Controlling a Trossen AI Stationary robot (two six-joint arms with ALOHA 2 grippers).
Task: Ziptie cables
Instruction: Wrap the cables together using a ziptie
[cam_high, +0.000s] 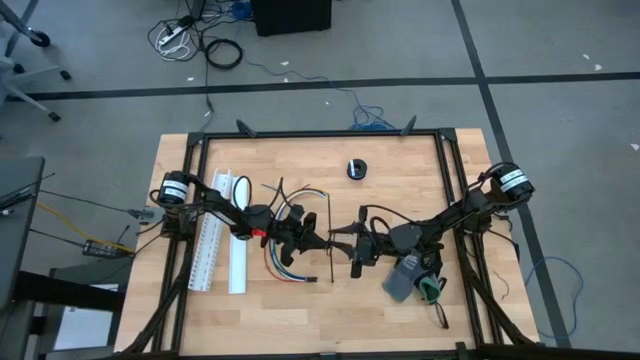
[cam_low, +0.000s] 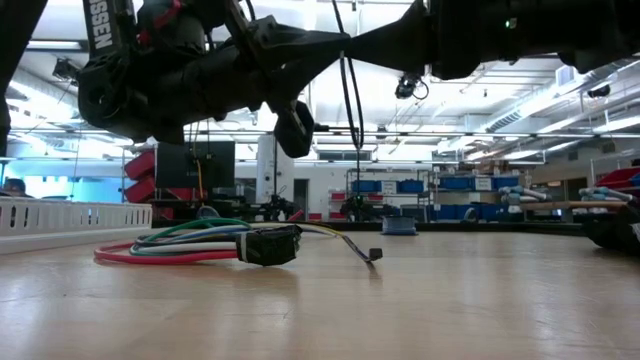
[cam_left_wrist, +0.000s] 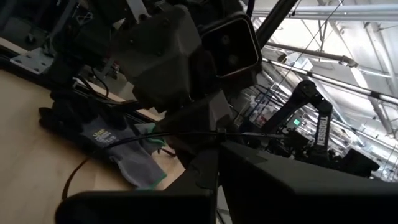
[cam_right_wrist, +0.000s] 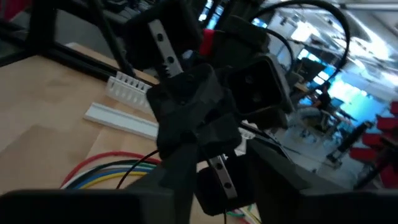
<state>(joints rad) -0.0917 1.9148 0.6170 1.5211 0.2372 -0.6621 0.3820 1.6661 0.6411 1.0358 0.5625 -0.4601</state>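
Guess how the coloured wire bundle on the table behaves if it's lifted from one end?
Probably floppy: the cables lie in loose curves flat on the table, so they'd likely sag and trail. Likely light, being thin wires. The strands fan apart in the high view, so they may splay unless gripped together. The dark connector at one end might swing.
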